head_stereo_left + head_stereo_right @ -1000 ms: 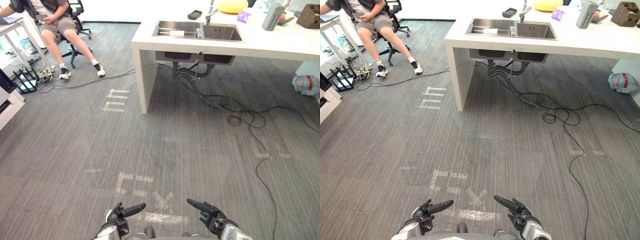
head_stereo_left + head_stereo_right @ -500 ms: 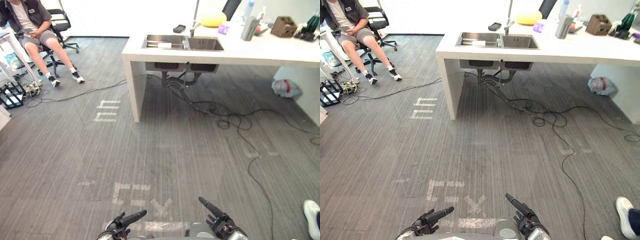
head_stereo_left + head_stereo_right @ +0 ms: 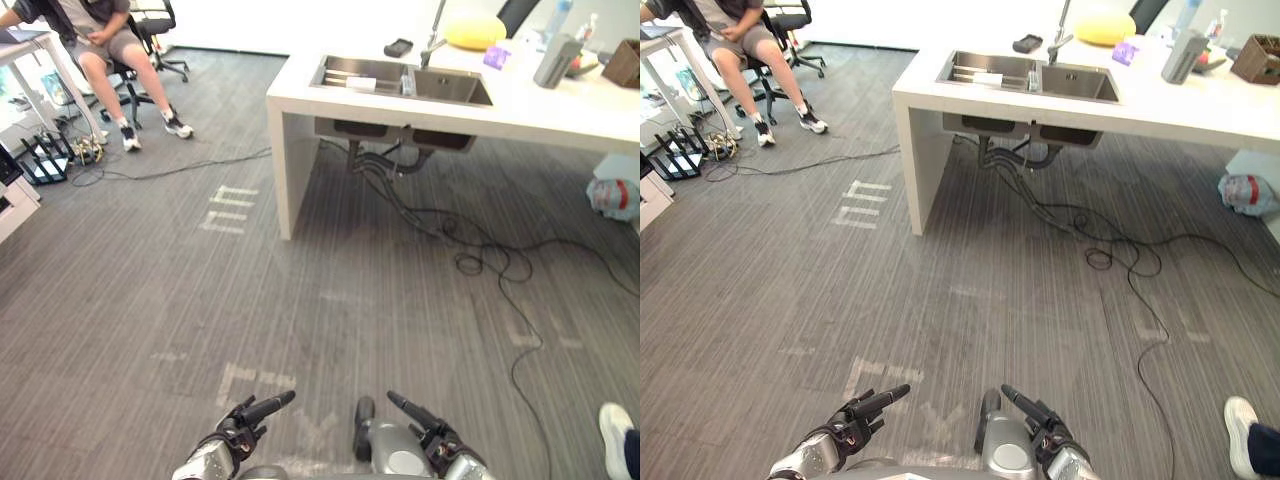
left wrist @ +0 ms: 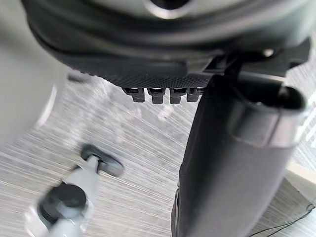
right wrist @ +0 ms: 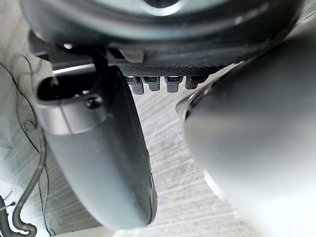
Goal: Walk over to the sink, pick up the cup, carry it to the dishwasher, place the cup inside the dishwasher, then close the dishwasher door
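- Well ahead of both hands stands a white counter [image 3: 560, 108] with a steel sink [image 3: 455, 88] set into it, far out of reach.
- What looks like the cup [image 3: 405, 84] is small and hard to make out. It stands in the sink by the divider between the two basins, roughly straight ahead of the right hand.
- The left hand [image 3: 238, 432] hangs low over the grey floor [image 3: 150, 300], fingers straight and loose, holding nothing.
- The right hand [image 3: 435, 442] is level with it and well apart — straight-fingered too, and empty.
- A tap [image 3: 432, 38] rises behind the sink, with a yellow lump [image 3: 475, 32] and a dark flat object [image 3: 398, 47] near it. A grey tumbler [image 3: 556, 60] stands further right on the counter.
- Far ahead and to the left of the left hand, a person [image 3: 100, 35] sits on an office chair [image 3: 150, 15].
- Off to the right of the right hand, near it, is somebody's white shoe [image 3: 614, 432].
- Pale tape marks [image 3: 228, 208] lie on the floor between the hands and the counter.
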Available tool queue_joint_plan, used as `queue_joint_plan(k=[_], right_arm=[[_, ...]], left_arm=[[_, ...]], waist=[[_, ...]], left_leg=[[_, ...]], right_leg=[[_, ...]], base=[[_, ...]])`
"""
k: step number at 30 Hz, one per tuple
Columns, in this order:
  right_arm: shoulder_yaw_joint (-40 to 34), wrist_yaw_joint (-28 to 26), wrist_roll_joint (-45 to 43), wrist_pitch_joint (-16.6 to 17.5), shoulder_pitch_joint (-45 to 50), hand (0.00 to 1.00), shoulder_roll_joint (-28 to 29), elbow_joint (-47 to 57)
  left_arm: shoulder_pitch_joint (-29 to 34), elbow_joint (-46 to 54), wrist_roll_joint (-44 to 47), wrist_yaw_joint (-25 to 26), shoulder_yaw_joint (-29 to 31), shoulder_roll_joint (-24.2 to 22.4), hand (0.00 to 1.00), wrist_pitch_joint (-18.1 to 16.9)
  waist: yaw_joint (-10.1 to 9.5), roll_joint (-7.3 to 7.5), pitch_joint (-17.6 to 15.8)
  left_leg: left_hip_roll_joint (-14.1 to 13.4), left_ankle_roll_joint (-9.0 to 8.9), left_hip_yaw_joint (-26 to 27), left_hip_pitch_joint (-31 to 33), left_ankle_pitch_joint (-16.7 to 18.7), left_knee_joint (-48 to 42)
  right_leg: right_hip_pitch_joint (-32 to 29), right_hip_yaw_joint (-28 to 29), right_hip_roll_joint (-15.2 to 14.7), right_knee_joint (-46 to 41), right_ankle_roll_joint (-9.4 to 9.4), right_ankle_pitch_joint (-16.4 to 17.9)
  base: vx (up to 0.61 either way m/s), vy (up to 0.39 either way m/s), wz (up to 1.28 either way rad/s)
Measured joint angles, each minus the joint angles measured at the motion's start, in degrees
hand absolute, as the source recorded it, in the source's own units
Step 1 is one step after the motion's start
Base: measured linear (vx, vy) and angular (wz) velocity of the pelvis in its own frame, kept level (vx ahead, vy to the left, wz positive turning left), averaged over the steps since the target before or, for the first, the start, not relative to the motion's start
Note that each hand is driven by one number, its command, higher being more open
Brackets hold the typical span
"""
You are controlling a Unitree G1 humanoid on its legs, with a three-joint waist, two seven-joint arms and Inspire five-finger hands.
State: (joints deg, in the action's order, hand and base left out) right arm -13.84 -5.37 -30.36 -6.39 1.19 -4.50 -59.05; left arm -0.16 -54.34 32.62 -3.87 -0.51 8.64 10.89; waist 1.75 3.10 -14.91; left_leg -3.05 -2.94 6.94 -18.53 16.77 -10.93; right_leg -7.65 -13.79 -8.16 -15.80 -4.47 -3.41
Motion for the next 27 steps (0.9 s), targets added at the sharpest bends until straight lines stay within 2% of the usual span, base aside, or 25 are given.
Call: queue_joint_plan(k=[1, 2, 3, 5, 6, 7, 8, 9, 10, 11, 12, 13, 14, 15, 16, 18, 19, 21, 22, 23, 24, 25, 26, 27], right_arm=[[-0.46, 0.01, 0.0, -0.32, 0.09, 1.0, 0.02, -0.03], [-1.28, -0.01, 0.0, -0.73, 0.16, 1.0, -0.03, -0.05], [-2.07, -0.04, 0.02, -0.99, 0.71, 1.0, 0.09, -0.05], [-2.77, -0.15, 0.04, -1.11, 1.58, 1.0, 0.48, -0.17], [-2.99, -0.25, 0.19, -1.07, 1.56, 1.0, -0.16, -1.4], [-2.89, -0.37, 0.26, -1.09, 1.7, 1.0, -0.39, -1.5], [-2.56, -0.61, 0.38, -0.99, 2.35, 1.0, -1.07, -1.47], [-1.98, -0.78, 0.8, -0.9, 2.52, 1.0, -1.97, -1.54], [-1.47, -0.95, 1.5, -0.82, 2.49, 1.0, -3.25, -2.57], [-1.47, -0.96, 1.56, -0.8, 2.44, 1.0, -3.42, -3.03], [-1.49, -1.11, 1.58, -0.76, 2.09, 1.0, -3.35, -3.82], [-1.5, -1.26, 1.56, -0.74, 1.4, 1.0, -3.24, -4.11], [-1.49, -1.34, 1.54, -0.72, 1.07, 1.0, -2.95, -4.1], [-1.43, -1.6, 1.76, -0.77, 0.34, 1.0, -2.66, -3.92], [-1.43, -1.61, 1.79, -0.78, 0.02, 1.0, -2.59, -3.67], [-1.6, -1.57, 1.77, -0.77, -0.75, 1.0, -2.63, -2.18], [-1.61, -1.58, 1.77, -0.77, -0.59, 1.0, -2.74, -1.95], [-1.57, -1.8, 1.78, -0.95, 1.01, 1.0, -3.1, -1.99], [-1.53, -1.85, 1.79, -0.97, 1.38, 1.0, -2.78, -2.01], [-1.1, -2.15, 1.79, -1.15, 1.44, 1.0, -2.36, -1.96], [-0.22, -2.54, 1.82, -1.27, 0.98, 1.0, -2.34, -1.66], [-0.21, -2.73, 1.84, -1.35, 0.54, 1.0, -2.39, -1.6], [0.26, -2.87, 1.84, -1.55, -0.03, 1.0, -2.34, -1.64], [0.65, -2.85, 2.46, -1.84, -0.32, 1.0, -2.38, -1.68]], left_arm=[[0.02, -0.13, -0.06, -0.04, -0.01, -0.3, 1.0, 0.29], [0.16, -0.94, -0.16, -0.12, 0.05, -1.14, 1.0, 0.41], [0.34, -2.57, -0.22, -0.2, 0.32, -1.92, 1.0, 0.44], [1.41, -3.94, -0.41, -0.62, 1.61, -2.92, 1.0, -0.36], [0.91, -4.33, -0.79, -2.03, 3.94, -3.04, 1.0, -3.01], [0.77, -4.4, -0.82, -2.1, 4.5, -3.22, 1.0, -4.3], [0.83, -4.4, -0.82, -2.37, 4.86, -3.83, 1.0, -6.58], [0.82, -4.19, -0.79, -2.45, 5.26, -4.25, 1.0, -7.37], [0.79, -3.26, -0.44, -2.79, 5.71, -4.86, 1.0, -8.6], [0.85, -2.57, -0.12, -3.0, 5.68, -5.04, 1.0, -8.76], [0.99, -0.98, -0.04, -3.47, 5.74, -5.53, 1.0, -8.91], [1.16, 0.64, -0.08, -3.6, 5.75, -6.05, 1.0, -9.01], [1.14, 1.07, -0.07, -3.59, 5.84, -6.27, 1.0, -9.14], [1.15, 1.81, -0.1, -3.53, 6.23, -6.8, 1.0, -9.27], [1.14, 2.06, -0.07, -3.47, 6.76, -7.11, 1.0, -9.29], [0.93, 2.89, 0.62, -2.62, 7.81, -8.01, 1.0, -9.0], [0.73, 2.9, 1.04, -2.46, 7.8, -8.03, 1.0, -8.84], [0.24, 2.7, 2.53, -2.16, 7.43, -7.65, 1.0, -8.25], [0.05, 2.54, 2.83, -2.06, 7.37, -7.3, 1.0, -7.96], [-0.23, 2.74, 3.48, -1.57, 7.39, -6.64, 1.0, -7.42], [-0.74, 2.9, 3.59, -1.31, 7.46, -6.29, 1.0, -7.32], [-1.04, 2.92, 3.74, -1.19, 7.54, -6.29, 1.0, -7.29], [-1.37, 2.98, 4.36, -1.13, 7.72, -6.09, 1.0, -6.97], [-1.61, 2.87, 4.52, -0.93, 7.85, -6.01, 1.0, -6.25]], waist=[[0.28, -0.76, 0.33], [0.55, -1.85, 0.85], [0.69, -3.14, 1.64], [0.47, -4.12, 3.17], [0.54, -4.21, 3.23], [0.62, -4.5, 3.12], [0.68, -5.56, 2.99], [0.67, -6.21, 2.78], [0.62, -7.46, 2.42], [0.45, -7.5, 2.4], [-0.41, -7.48, 2.38], [-1.6, -7.47, 2.32], [-2.15, -7.42, 2.29], [-2.47, -7.23, 2.14], [-2.45, -7.14, 2.05], [-2.47, -7.02, 0.66], [-2.41, -7.17, 0.43], [-2.38, -7.82, 0.04], [-2.42, -7.51, -0.26], [-2.66, -6.41, -0.55], [-2.83, -5.39, -0.75], [-2.76, -5.47, -0.84], [-2.58, -5.49, -0.89], [-2.61, -5.12, -0.87]], left_leg=[[-1.08, -0.94, -0.14, -0.39, 0.64, 0.07], [-3.35, -1.97, -0.11, -1.38, 1.38, 0.92], [-5.77, -1.93, -0.2, -2.56, 1.89, 2.13], [-8.2, -1.39, -0.62, -1.69, 2.22, -1.34], [-9.98, -2.29, -2.71, 6.54, 0.45, -18.14], [-10.53, -3.6, -3.81, 9.68, -1.99, -24.99], [-12.14, -5.33, -4.82, 15.57, -7.97, -37.55], [-12.93, -4.89, -4.72, 18.29, -8.3, -43.55], [-12.37, -3.82, -4.56, 23.7, -7.55, -52.92], [-11.41, -3.52, -4.33, 25.35, -7.27, -53.77], [-9.42, -3.37, -3.06, 28.09, -6.7, -51.64], [-8.0, -3.32, -0.82, 30.03, -5.43, -45.31], [-7.28, -3.04, 0.16, 30.57, -5.06, -40.42], [-5.22, -2.86, 0.87, 30.91, -5.22, -28.52], [-4.08, -2.86, 0.82, 30.81, -5.54, -22.27], [-0.98, -3.57, 0.65, 30.24, -12.57, -0.38], [-0.84, -4.03, 0.79, 30.4, -13.7, 2.59], [-1.9, -3.45, 3.2, 30.21, -14.61, 4.67], [-2.02, -1.61, 3.45, 29.52, -18.39, 4.01], [-0.92, 0.43, 4.2, 28.73, -21.73, 2.9], [0.31, 0.81, 4.26, 30.03, -21.95, 0.34], [0.43, 0.86, 4.34, 30.91, -21.92, -1.27], [0.7, 1.86, 4.74, 32.19, -21.23, -3.92], [1.84, 4.0, 5.22, 31.96, -19.79, -4.81]], right_leg=[[-0.22, -0.28, 0.92, -1.26, 1.18, 0.76], [-0.57, -1.17, 2.92, -3.14, 4.49, 3.01], [-0.48, -2.32, 5.35, -4.08, 6.52, 5.0], [-0.3, -3.07, 8.47, -3.51, 8.73, 6.61], [1.7, -3.51, 9.57, -1.08, 9.22, 7.0], [3.22, -3.63, 10.02, 0.4, 9.24, 7.02], [6.59, -3.56, 11.22, 3.4, 9.59, 7.25], [8.32, -3.43, 12.0, 4.64, 9.93, 7.37], [12.82, -2.64, 13.04, 7.25, 11.8, 7.72], [14.26, -2.17, 13.1, 8.01, 12.34, 8.03], [16.35, -0.66, 13.09, 9.27, 12.5, 8.49], [17.58, 1.46, 12.99, 9.97, 10.95, 8.24], [18.05, 2.54, 12.93, 10.36, 10.74, 8.24], [19.1, 4.36, 12.47, 11.22, 10.52, 8.37], [19.53, 5.11, 12.15, 11.53, 10.29, 8.52], [22.45, 7.85, 10.37, 13.67, 9.27, 9.33], [23.34, 8.05, 10.19, 14.18, 8.66, 9.76], [27.99, 8.48, 10.38, 14.52, 6.63, 13.32], [29.33, 8.7, 10.02, 13.97, 6.2, 14.86], [29.88, 9.16, 8.46, 11.71, 5.46, 17.48], [28.97, 9.92, 7.12, 9.6, 5.62, 18.97], [28.45, 10.28, 6.82, 8.73, 5.6, 19.06], [27.46, 10.63, 6.11, 6.61, 5.57, 19.03], [26.42, 10.87, 4.85, 3.15, 5.56, 19.03]], base=[[0.28, -0.308, 0.11], [0.32, -0.308, 0.04], [0.32, -0.305, 0.0], [0.35, -0.28, -0.06], [0.34, -0.259, -0.05], [0.39, -0.238, 0.04], [0.28, -0.131, 0.07], [0.43, -0.133, 0.01], [0.29, -0.065, -0.08], [0.43, -0.084, -0.29], [0.33, -0.039, -0.67], [0.32, -0.017, -0.85], [0.39, 0.034, -0.95], [0.27, 0.037, -0.67], [0.35, 0.073, -0.72], [0.39, 0.164, -0.54], [0.43, 0.224, -0.25], [0.34, 0.2, -0.02], [0.34, 0.204, -0.01], [0.51, 0.304, -0.12], [0.41, 0.242, -0.16], [0.46, 0.289, -0.09], [0.36, 0.25, 0.05], [0.36, 0.258, 0.09]])
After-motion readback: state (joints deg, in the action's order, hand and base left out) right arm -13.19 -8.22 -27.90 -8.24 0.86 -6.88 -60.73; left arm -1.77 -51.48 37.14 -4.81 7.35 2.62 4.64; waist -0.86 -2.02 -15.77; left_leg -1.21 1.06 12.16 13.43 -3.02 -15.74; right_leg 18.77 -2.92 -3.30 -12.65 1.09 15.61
